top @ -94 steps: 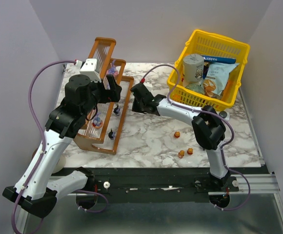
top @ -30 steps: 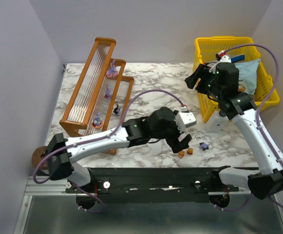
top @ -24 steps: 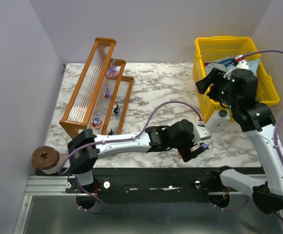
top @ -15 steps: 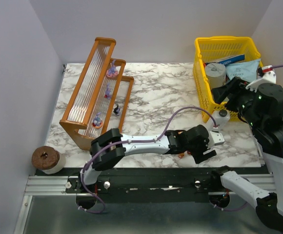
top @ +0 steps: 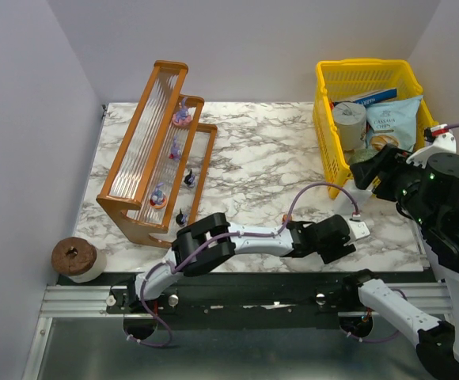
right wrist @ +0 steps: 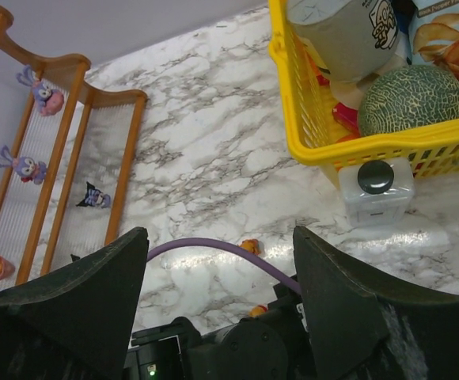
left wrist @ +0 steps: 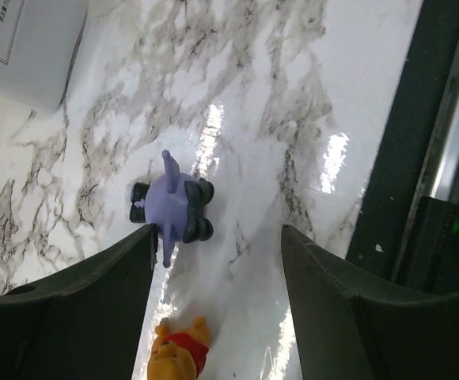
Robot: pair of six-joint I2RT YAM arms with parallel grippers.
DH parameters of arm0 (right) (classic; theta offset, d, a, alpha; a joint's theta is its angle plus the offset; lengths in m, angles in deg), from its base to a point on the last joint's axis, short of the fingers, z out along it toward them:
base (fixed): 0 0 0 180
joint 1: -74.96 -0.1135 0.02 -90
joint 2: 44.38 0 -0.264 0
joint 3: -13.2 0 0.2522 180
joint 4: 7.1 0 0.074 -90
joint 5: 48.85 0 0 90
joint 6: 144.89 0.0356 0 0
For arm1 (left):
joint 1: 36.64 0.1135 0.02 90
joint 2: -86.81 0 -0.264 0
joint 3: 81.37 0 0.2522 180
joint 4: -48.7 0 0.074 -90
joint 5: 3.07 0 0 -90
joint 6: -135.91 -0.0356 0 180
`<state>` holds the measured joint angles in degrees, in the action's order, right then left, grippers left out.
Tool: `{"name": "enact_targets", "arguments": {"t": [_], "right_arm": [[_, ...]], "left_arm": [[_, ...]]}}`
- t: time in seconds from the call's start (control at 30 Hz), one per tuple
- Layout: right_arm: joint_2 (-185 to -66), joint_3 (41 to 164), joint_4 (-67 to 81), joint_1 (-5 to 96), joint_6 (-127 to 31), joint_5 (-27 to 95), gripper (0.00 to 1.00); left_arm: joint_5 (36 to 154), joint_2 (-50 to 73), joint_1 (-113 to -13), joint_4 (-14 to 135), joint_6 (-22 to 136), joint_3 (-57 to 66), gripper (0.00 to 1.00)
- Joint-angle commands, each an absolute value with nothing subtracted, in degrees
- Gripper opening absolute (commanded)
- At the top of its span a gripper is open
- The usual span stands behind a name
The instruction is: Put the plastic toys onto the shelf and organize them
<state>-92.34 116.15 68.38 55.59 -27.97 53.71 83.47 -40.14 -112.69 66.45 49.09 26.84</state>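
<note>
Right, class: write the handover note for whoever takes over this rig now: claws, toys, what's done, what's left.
The left claw is open, low over the marble table, with a purple figurine lying loose beside one finger, ungripped.
The right claw is open and empty, raised near the yellow basket.
Done: about five figurines sit on the shelf tiers.
Left: the purple one and at least two orange figurines lie on the table, to be shelved.

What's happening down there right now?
Left gripper open over purple toy on table. Right gripper open, empty, hovering near basket. Orange toy close by; nothing blocking.
</note>
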Motion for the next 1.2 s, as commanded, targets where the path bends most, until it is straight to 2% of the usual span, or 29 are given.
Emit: {"name": "enact_targets", "arguments": {"t": [0.0,0.17,0.47,0.57,0.6,0.67,0.7,0.8,1.17], "right_arm": [[-90.79,117.67,72.41,55.89,-29.31,52.23,0.81],[-90.08,117.41,73.37,55.89,-29.66,52.40,0.82],[-90.26,116.97,73.38,55.89,-29.84,52.05,0.82],[-90.52,116.88,72.85,55.89,-29.84,51.96,0.82],[-90.61,116.88,72.85,55.89,-29.84,51.88,0.82],[-90.96,116.88,72.32,55.98,-29.75,51.88,0.82],[-91.05,116.79,72.23,55.89,-29.75,51.79,0.82],[-91.57,116.44,71.71,55.89,-29.40,51.79,0.81],[-93.07,114.16,68.19,55.89,-28.26,50.91,0.81]], "left_arm": [[77.18,-43.44,-113.19,64.22,48.11,31.08,0.72],[76.21,-47.12,-113.10,65.97,47.14,34.78,0.70],[74.28,-48.27,-113.19,67.56,46.88,34.87,0.48],[73.92,-47.93,-113.11,67.74,46.87,34.34,0.34],[73.83,-47.92,-113.10,67.74,46.87,34.17,0.26],[73.04,-47.84,-113.02,68.00,47.14,34.08,0.18],[72.70,-47.75,-112.93,68.09,47.31,34.17,0.11],[72.34,-47.40,-112.31,68.53,48.72,34.43,0.01],[69.97,-39.23,-106.43,69.40,53.11,32.23,0.00]]}}
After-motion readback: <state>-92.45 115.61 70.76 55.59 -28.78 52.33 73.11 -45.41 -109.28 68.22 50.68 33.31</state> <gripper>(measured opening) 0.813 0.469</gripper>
